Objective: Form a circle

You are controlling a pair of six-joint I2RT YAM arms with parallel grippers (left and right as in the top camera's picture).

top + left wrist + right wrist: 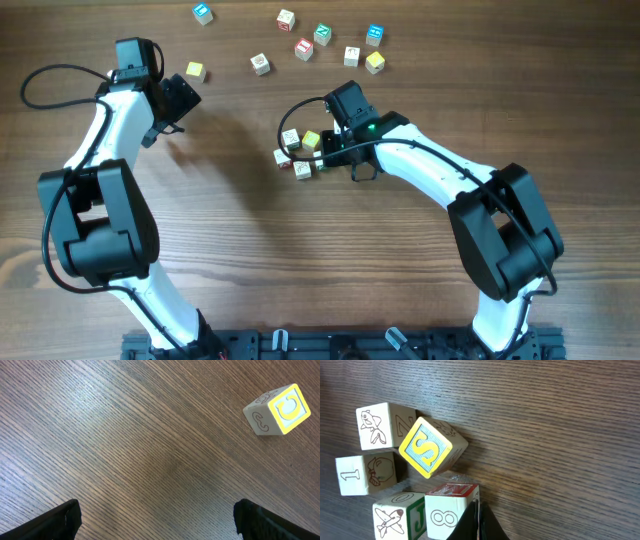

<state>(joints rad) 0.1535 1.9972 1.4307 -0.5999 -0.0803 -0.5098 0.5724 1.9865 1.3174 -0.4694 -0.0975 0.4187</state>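
The tight ring of small white-faced wooden cubes (299,154), one yellow-faced, is found mid-way across the brown wood-grain desk (230,230). The right claw (477,522) is pinched fully shut on nothing, its tip at the red-topped cube's (451,510) edge. The left claw (155,520) is spread wide and empty. The cubes are judged light, rigid and easily slid, and are best gripped on opposite flat faces.

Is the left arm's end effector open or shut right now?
Open: the left end effector shows its fingers far apart, only bare table between.
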